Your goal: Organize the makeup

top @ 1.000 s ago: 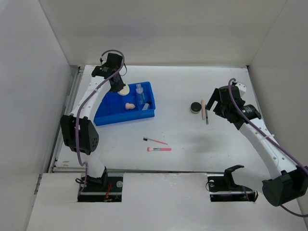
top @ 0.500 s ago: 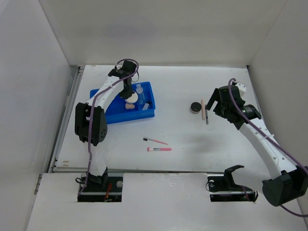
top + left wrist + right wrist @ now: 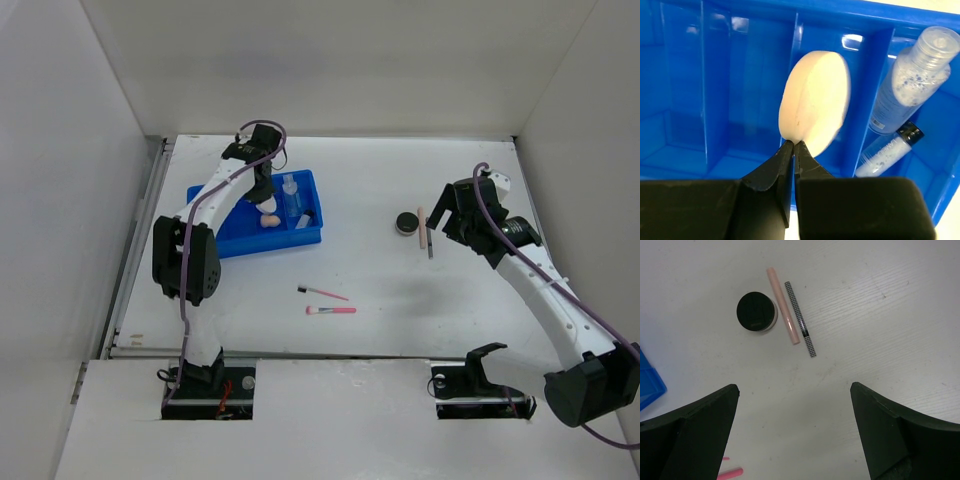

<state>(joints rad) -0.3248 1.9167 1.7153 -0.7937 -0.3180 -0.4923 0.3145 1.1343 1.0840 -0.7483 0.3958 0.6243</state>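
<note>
Left wrist: left jaws pinch white puff (image 3: 815,100); right jaws stand wide.

Surface: white flat table (image 3: 400,170) is carrying everything;
Far left: blue divided plastic tray (image 3: 262,243) is sitting at a slant;
Right: black round jar (image 3: 406,223), beige slim stick (image 3: 423,228) and dark checkered pencil (image 3: 430,243) are lying just beside one another;
Near middle: thin pink-handled brush (image 3: 324,293) and thicker pink-handled brush (image 3: 333,311) are lying close together

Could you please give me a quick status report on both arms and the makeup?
Left tool shut on the white round puff, edge-on over the blue divided plastic tray. Right tool open, facing the black round jar. No obstruction seen.
</note>
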